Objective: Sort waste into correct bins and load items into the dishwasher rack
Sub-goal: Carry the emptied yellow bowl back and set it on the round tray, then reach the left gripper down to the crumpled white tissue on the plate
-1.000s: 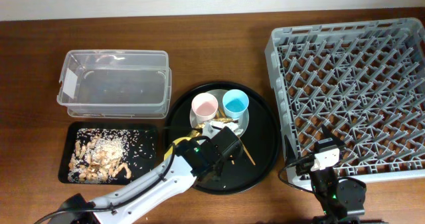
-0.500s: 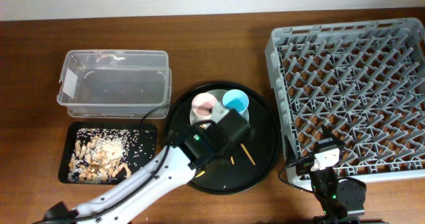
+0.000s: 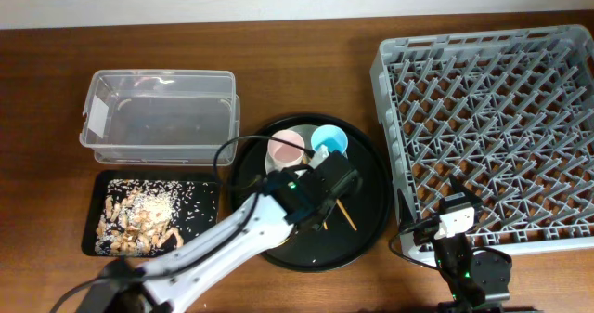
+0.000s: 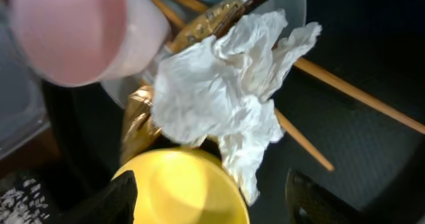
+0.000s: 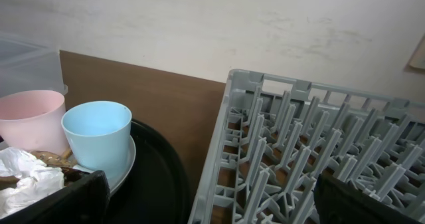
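Chopsticks (image 4: pixel 352 93) lie slanted, far-left to near-right, under the napkin (image 4: pixel 219 98). Both sit just beyond the left claw (image 4: pixel 212 187), which is spread apart. The right claw (image 5: pixel 209 194) gapes too.

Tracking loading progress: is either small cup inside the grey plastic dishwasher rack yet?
No, the small pink cup and small light-blue cup stand within the round black tray, outside the grey plastic dishwasher rack.

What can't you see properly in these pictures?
Overhead: the left arm covers the napkin and bowl.
Left wrist: the pink cup is blurred, too close to the camera; the bottom edge cuts off the bowl.
Right wrist: the rack runs off the right edge.
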Tool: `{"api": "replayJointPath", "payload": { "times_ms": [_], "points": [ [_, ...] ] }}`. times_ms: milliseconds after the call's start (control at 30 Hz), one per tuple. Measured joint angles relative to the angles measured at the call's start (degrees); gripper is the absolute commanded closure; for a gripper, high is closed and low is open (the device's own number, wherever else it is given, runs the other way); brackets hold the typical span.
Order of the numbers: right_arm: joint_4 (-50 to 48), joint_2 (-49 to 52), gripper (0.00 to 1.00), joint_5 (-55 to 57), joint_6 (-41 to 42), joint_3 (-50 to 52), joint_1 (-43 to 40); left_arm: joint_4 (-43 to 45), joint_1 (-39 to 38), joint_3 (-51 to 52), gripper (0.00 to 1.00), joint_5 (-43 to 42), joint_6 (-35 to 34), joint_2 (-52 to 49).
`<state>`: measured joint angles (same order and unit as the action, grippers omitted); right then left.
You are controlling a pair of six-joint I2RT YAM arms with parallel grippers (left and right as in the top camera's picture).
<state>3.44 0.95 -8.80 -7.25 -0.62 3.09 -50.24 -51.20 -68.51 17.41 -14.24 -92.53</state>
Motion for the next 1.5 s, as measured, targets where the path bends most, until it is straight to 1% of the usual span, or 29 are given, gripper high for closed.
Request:
{"api": "replayJointPath", "payload": {
  "times_ms": [33,100,200,333,433,567,700,733,767,833,867,900,1000,1100,1167,1300,1500],
  "points": [
    [0.0,0.0,0.01,0.0,0.0,0.0,0.0,0.7,0.2,0.2,0.36,0.0,0.2,-0.9],
    [0.0,0.0,0.01,0.0,0.0,0.0,0.0,1.7,0.9,0.5,0.37,0.0,0.4,-2.7],
    [0.0,0.0,0.01,0.0,0.0,0.0,0.0,2.8,2.1,0.6,0.37,-0.5,1.4,-4.4],
    [0.0,0.0,0.01,0.0,0.0,0.0,0.0,4.7,2.8,0.7,0.33,-1.9,2.7,-5.3],
    [0.0,0.0,0.01,0.0,0.0,0.0,0.0,5.5,2.8,0.7,0.32,-3.8,4.6,-6.1],
    [0.0,0.0,0.01,0.0,0.0,0.0,0.0,6.2,2.8,0.8,0.32,-6.6,6.6,-7.3],
    [0.0,0.0,0.01,0.0,0.0,0.0,0.0,7.0,2.8,1.3,0.33,-7.5,7.2,-7.5],
    [0.0,0.0,0.01,0.0,0.0,0.0,0.0,7.1,2.8,1.4,0.35,-7.6,7.2,-7.5],
    [0.0,0.0,0.01,0.0,0.0,0.0,0.0,7.9,2.8,2.0,0.39,-7.7,7.2,-7.5],
    [0.0,0.0,0.01,0.0,0.0,0.0,0.0,8.7,2.8,2.8,0.55,-7.8,7.3,-7.5],
    [0.0,0.0,0.01,0.0,0.0,0.0,0.0,8.9,2.8,3.1,0.8,-7.8,7.4,-7.6],
    [0.0,0.0,0.01,0.0,0.0,0.0,0.0,9.0,2.8,3.4,0.91,-7.8,7.9,-7.8],
    [0.0,0.0,0.01,0.0,0.0,0.0,0.0,9.2,2.8,3.5,0.99,-8.0,7.9,-8.0],
    [0.0,0.0,0.01,0.0,0.0,0.0,0.0,9.0,2.8,3.4,1.0,-8.0,8.0,-8.0],
    [0.0,0.0,0.01,0.0,0.0,0.0,0.0,7.4,2.8,2.8,1.0,-8.0,8.0,-8.0],
    [0.0,0.0,0.01,0.0,0.0,0.0,0.0,3.6,2.8,-1.3,1.0,-8.0,8.0,-7.5],
    [0.0,0.0,0.01,0.0,0.0,0.0,0.0,0.9,2.8,-7.6,1.0,-7.9,8.0,-0.7]
  ]
}}
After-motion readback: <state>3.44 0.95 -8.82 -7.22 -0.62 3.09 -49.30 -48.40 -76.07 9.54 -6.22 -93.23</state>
